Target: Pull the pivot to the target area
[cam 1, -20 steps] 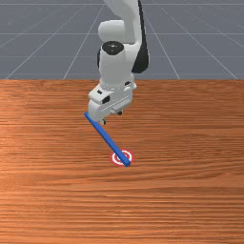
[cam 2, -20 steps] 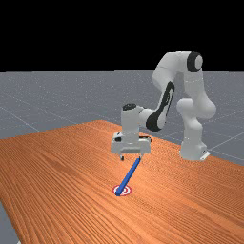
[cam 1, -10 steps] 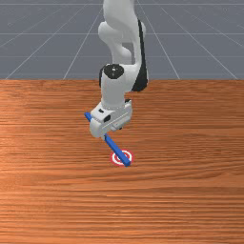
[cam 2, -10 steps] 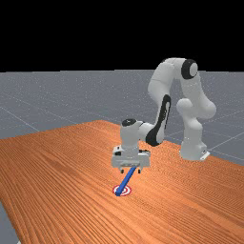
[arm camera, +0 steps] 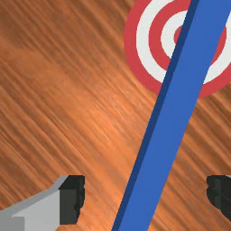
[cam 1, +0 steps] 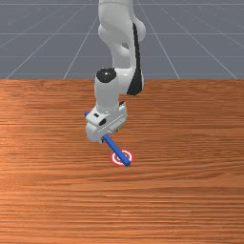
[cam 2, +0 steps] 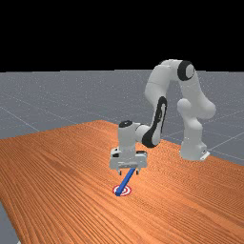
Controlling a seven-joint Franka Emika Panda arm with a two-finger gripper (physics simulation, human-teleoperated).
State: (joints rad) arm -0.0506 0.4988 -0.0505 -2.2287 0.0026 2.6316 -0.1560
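Orange-brown grain is running across the table in the front view's foreground, and the red-and-white target is lying flat on it. Across those rings the blue bar is slanting; I'm taking it for the pivot. Its near end is resting at the target's rim, while the rest is reaching back toward the front view's left and passing under the hand. So it's overlapping the target without sitting centred, and the job is probably asking for more pull toward the viewer.

Now the gripper: it's hovering low over the bar, with its fingers standing wide, one on either side and neither touching the blue. The hand is sitting askew, presumably so the jaws are squaring up across that slant (a straight-on approach would be risking a knock on an edge). Whether the tips are level with the bar or just above it, I'm unable to tell. The next move is likely calling for a little more drop, then a level squeeze.

Farther back, the white-and-grey arm is arching over the wood from its base, grey tiled floor is spreading beyond the table, and black background is closing off the room.
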